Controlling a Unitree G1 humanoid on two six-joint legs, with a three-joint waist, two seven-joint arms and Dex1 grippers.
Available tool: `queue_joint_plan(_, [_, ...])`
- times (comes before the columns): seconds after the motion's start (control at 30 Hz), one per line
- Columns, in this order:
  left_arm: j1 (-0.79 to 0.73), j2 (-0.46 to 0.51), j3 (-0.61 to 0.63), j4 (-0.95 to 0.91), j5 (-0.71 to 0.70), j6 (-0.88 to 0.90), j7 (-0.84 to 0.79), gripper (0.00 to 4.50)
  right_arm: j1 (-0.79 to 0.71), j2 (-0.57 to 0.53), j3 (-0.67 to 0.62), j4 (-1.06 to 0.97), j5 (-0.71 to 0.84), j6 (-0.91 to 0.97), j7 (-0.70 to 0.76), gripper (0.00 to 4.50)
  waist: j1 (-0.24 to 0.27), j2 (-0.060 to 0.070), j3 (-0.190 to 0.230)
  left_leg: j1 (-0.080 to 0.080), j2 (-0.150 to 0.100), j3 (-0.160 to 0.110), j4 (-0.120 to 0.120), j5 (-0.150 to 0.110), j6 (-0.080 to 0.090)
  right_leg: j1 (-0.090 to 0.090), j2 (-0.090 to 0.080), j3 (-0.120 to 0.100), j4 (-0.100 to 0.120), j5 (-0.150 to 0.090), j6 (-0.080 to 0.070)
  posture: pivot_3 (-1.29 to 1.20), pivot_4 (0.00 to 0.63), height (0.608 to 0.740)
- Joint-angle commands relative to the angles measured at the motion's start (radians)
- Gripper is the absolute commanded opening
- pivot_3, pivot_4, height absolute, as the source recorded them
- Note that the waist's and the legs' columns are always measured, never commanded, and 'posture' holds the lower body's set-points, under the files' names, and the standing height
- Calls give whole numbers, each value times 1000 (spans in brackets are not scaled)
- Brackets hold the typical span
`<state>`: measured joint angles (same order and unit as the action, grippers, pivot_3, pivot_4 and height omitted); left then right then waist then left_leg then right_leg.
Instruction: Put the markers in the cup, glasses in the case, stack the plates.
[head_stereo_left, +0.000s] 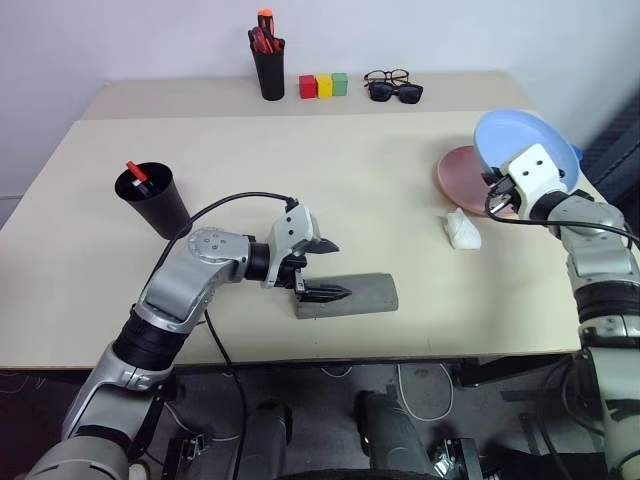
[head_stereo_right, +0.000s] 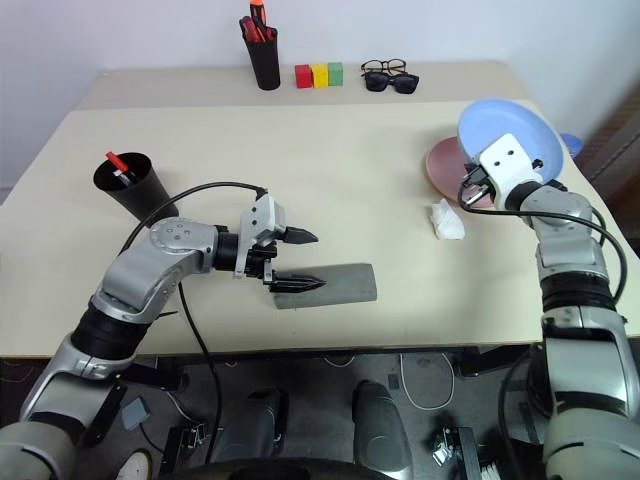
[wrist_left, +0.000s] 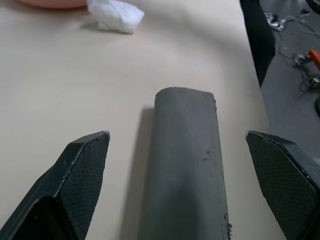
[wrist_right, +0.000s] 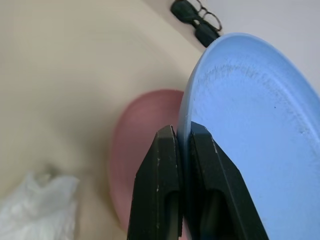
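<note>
Plates: light blue plate (head_stereo_left: 527, 148) pinched at rim by R gripper (wrist_right: 183, 145), fingers clamped on it, tilted above pink plate (head_stereo_left: 462, 172) lying on table (head_stereo_left: 300, 170) at right edge. Case (head_stereo_left: 355, 295), grey, shut, near front edge; L gripper (head_stereo_left: 322, 270) jaws wide, straddling its end, no contact seen. Cup (head_stereo_left: 152, 198) at left w/ red-capped marker (head_stereo_left: 137, 174) inside. White wad (head_stereo_left: 462, 230) beside pink plate. No legible writing anywhere.

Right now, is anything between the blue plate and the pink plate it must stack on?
Nothing visible. The right gripper holds the blue plate tilted above the pink plate, whose top looks bare; crumpled tissue lies beside it.
</note>
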<state>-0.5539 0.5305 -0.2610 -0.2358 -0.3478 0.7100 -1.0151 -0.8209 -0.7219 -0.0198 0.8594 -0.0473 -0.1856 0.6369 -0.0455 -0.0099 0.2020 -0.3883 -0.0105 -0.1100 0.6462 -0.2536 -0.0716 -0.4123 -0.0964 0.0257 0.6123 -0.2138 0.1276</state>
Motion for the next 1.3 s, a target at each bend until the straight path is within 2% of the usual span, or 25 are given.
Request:
queue_joint_plan(0.03, [22, 17, 44, -81, -29, 34, 39, 4500, -90, 22, 18, 106, -27, -82, 1, 43, -1, 0, 0, 0, 0, 0, 0, 0, 0, 0, 0, 0, 0, 0, 0, 0, 150, 740])
queue_joint_plan(0.1, [35, 25, 52, -102, -38, 49, 54, 4500, -116, 35, 35, 158, -45, -111, 0, 43, -1, 0, 0, 0, 0, 0, 0, 0, 0, 0, 0, 0, 0, 0, 0, 0, 150, 740])
queue_joint_plan(0.2, [50, 36, 61, -127, -50, 68, 74, 4500, -142, 54, 57, 213, -60, -138, 13, 1016, 1, 0, 0, 0, 0, 0, 0, 0, 0, 0, 0, 0, 0, 0, 0, 0, 150, 740])
queue_joint_plan(0.37, [58, 42, 67, -145, -68, 86, 94, 4500, -162, 52, 49, 236, -70, -177, -39, 3510, 1, 0, 0, 0, 0, 0, 0, 0, 0, 0, 0, 0, 0, 0, 0, 0, 150, 740])
queue_joint_plan(0.57, [56, 46, 56, -137, -77, 83, 96, 4500, -100, 29, -101, 54, 124, -17, 57, 3510, 1, 1, 1, 0, 0, 0, 0, 0, 0, 0, 0, 0, 1, 0, 1, 0, 150, 740])
queue_joint_plan(0.67, [45, 42, 49, -119, -78, 71, 90, 4500, 67, -2, -165, -219, 249, 221, 148, 3510, 8, 1, 1, 0, 0, -1, 0, 0, 0, 0, 0, 0, 1, 1, 1, 0, 150, 740])
queue_joint_plan(0.77, [40, 43, 48, -111, -85, 63, 75, 4500, 263, -32, -228, -486, 371, 484, 181, 3510, 16, 1, 0, 0, 0, -2, 0, 0, 0, 1, 0, -1, 0, 0, 2, 0, 150, 740])
queue_joint_plan(0.87, [37, 52, 51, -103, -98, 51, 44, 4500, 391, -36, -283, -622, 451, 621, 181, 3510, 12, 3, 1, 0, 0, -1, 1, 0, 0, 1, 0, 0, 1, 0, 0, 0, 150, 740])
queue_joint_plan(1.03, [31, 62, 61, -93, -124, 35, -9, 4500, 460, -30, -297, -632, 457, 662, 168, 3510, -3, 3, 1, 3, 0, 1, 2, 0, 0, 2, 0, 1, 1, -2, -2, 0, 150, 740])
queue_joint_plan(1.3, [23, 68, 59, -86, -125, 27, -22, 4500, 386, 23, -222, -494, 429, 628, 206, 3510, 2, 3, 1, 2, 0, 1, 2, 0, 0, 1, 0, 1, 1, -1, -3, 0, 150, 740])
